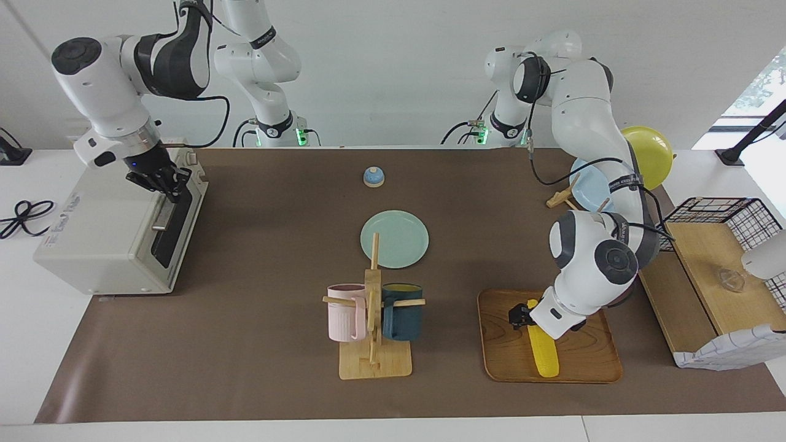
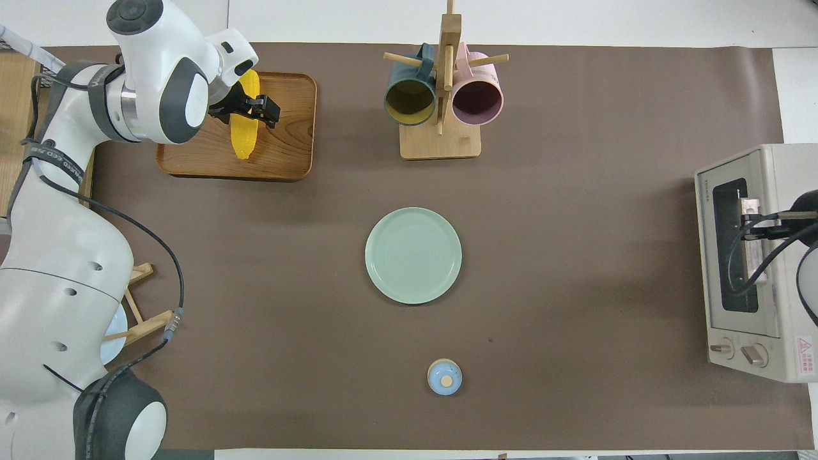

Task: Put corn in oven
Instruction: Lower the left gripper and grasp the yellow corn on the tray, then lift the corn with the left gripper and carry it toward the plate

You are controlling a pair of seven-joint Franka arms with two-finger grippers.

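The yellow corn (image 1: 544, 355) lies on a wooden tray (image 1: 589, 359) toward the left arm's end of the table. It also shows in the overhead view (image 2: 243, 135) on the tray (image 2: 287, 144). My left gripper (image 1: 523, 316) is down over the corn's nearer end, open, with one finger on each side of the cob (image 2: 246, 110). The off-white oven (image 1: 92, 233) stands at the right arm's end (image 2: 776, 163). My right gripper (image 1: 167, 184) is at the top edge of its dark glass door, by the handle (image 2: 754, 223).
A green plate (image 1: 394, 239) lies mid-table. A wooden rack (image 1: 371, 319) with a pink and a dark blue mug stands farther out. A small blue bell (image 1: 373, 177) sits nearer the robots. A plate rack (image 1: 589, 190) and a wire basket (image 1: 718, 212) stand by the left arm.
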